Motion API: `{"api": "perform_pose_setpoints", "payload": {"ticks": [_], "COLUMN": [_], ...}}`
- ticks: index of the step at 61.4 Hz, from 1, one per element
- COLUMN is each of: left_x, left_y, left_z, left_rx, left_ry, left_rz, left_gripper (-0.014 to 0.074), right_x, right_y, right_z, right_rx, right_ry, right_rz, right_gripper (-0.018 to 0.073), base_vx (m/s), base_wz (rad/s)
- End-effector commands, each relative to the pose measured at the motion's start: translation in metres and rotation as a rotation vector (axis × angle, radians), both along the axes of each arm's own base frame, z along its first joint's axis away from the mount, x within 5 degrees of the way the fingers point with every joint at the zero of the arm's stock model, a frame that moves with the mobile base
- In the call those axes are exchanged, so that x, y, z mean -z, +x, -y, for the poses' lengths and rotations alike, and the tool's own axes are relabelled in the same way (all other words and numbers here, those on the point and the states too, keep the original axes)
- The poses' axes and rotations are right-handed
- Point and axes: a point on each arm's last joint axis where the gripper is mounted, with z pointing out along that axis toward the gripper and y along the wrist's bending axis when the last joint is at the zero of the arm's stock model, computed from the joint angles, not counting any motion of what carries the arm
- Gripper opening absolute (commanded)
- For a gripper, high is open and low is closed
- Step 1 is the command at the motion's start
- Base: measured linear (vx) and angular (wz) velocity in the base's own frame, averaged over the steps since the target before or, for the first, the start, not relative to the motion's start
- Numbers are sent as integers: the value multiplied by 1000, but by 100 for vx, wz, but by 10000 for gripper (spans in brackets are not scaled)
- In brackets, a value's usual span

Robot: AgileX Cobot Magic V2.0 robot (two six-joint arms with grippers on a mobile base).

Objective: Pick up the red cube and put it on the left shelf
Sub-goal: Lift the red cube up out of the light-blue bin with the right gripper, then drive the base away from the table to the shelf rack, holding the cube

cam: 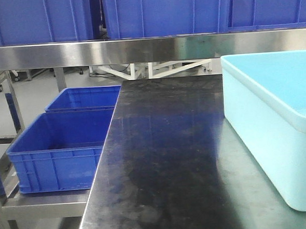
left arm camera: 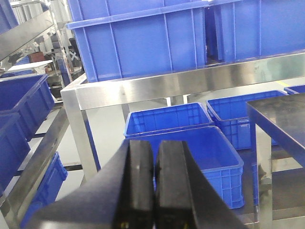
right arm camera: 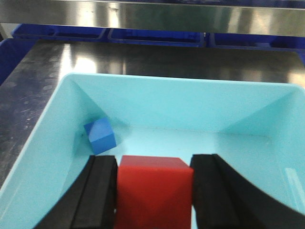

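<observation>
The red cube [right arm camera: 155,191] sits between the black fingers of my right gripper [right arm camera: 153,160], which is shut on it, in the air above the pale turquoise tub [right arm camera: 52,129], well clear of its floor. The tub [cam: 257,118] stands on the right of the black-topped table [cam: 161,160]. My left gripper [left arm camera: 154,143] is shut with nothing in it and hangs in the air left of the table. The left shelf [left arm camera: 38,152] is a steel rack at the far left of the left wrist view, holding blue crates. Neither gripper shows in the front view.
A small blue cube [right arm camera: 100,136] lies in the tub's left corner. A steel rail [cam: 138,49] carrying blue crates [cam: 162,10] crosses above the table's far end. More blue crates [cam: 61,151] sit on a low level left of the table.
</observation>
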Motion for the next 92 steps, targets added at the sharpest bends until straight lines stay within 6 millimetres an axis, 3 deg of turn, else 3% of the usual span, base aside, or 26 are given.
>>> {"api": "perform_pose_setpoints", "payload": {"ticks": [1,92], "left_x": [0,0], "left_y": [1,1], "left_z": [0,0], "left_rx": [0,0], "left_ry": [-8,-8], "left_rz": [60,60], "left_gripper": [106,106], "right_x": [-16,-11], "right_y": [3,1], "right_z": [-1,0], "right_rx": [-5,-3], "right_ry": [9,2], "right_rz": [109,47], "right_gripper": [53,53], "base_vx": [0,0], "base_wz": [0,0]}}
